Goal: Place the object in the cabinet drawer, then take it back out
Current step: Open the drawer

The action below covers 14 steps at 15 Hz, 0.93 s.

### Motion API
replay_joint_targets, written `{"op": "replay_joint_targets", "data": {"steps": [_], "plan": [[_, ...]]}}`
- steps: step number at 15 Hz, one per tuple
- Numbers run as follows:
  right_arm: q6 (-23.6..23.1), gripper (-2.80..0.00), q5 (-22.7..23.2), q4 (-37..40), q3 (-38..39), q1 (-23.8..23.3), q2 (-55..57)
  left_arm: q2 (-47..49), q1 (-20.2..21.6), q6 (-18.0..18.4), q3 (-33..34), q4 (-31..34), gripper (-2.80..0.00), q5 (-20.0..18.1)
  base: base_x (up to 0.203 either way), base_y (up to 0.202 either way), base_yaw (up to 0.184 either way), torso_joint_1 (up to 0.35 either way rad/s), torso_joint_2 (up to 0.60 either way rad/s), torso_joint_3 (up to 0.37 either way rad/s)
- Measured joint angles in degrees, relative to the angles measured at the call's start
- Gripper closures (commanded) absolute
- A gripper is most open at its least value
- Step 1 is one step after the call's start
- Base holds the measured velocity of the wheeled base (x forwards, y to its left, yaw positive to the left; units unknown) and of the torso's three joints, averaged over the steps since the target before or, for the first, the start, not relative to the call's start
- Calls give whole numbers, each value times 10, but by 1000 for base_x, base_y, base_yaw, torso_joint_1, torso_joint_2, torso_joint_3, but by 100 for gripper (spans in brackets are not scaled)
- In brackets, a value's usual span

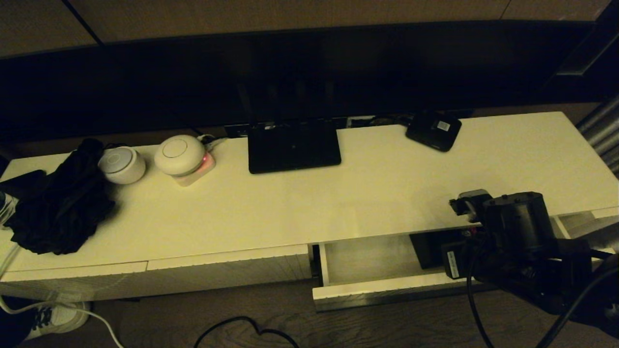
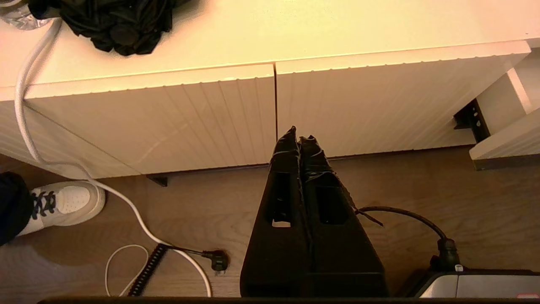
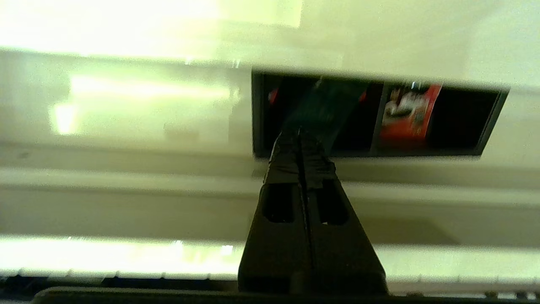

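Head view: black rectangular divided box (image 1: 428,249) lies inside the open white ribbed drawer (image 1: 387,290). Right gripper (image 3: 300,134) closed, apparently pinching its near wall; removal remains. Left gripper (image 2: 298,139) closed, parked low.

The drawer (image 1: 367,263) is pulled open under the counter (image 1: 338,203). The black box (image 1: 430,246) sits inside it, partly hidden by the right arm (image 1: 517,241), which reaches down over it. The right gripper itself is hidden. A router (image 1: 293,145) stands far behind the arm.
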Motion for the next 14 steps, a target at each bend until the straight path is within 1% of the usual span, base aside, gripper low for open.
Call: {"op": "replay_joint_targets", "data": {"steps": [3, 6, 9, 14], "plan": [[-20, 0, 1, -35, 7, -10, 16, 0, 0, 0, 0, 0, 0, 0, 0, 0, 0, 0, 0, 0], [-26, 0, 1, -59, 10, -20, 35, 0, 0, 0, 0, 0, 0, 0, 0, 0, 0, 0, 0, 0], [-26, 0, 4, -62, 10, -29, 48, 0, 0, 0, 0, 0, 0, 0, 0, 0, 0, 0, 0, 0], [-32, 0, 7, -58, 17, -30, 54, 0, 0, 0, 0, 0, 0, 0, 0, 0, 0, 0, 0, 0]]}}
